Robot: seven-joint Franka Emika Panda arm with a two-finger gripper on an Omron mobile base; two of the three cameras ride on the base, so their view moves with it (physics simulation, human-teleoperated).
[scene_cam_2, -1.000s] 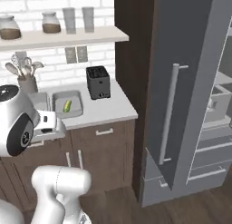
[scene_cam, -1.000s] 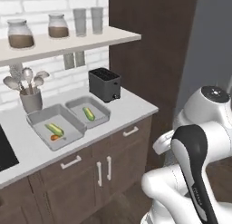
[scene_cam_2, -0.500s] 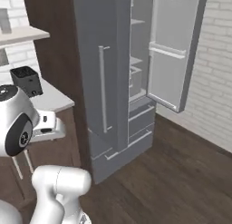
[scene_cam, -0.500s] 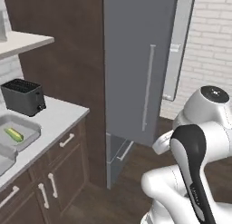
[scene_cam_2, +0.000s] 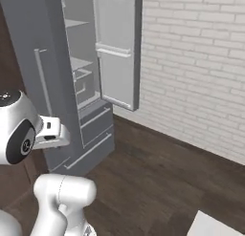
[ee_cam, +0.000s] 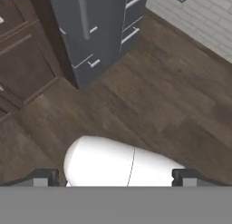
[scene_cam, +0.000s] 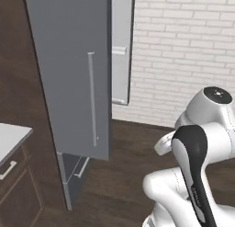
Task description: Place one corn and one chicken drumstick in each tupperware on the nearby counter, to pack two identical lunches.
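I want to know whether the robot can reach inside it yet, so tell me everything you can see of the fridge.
The fridge is a tall, matte grey, metal-looking unit standing on the dark wood floor beside the brown cabinets, near a white brick wall. One upper door is swung open, showing pale shelves inside and racks on the door. The other door, with a long silver bar handle, is open too. Drawer fronts with bar handles sit below. Nothing touches it.
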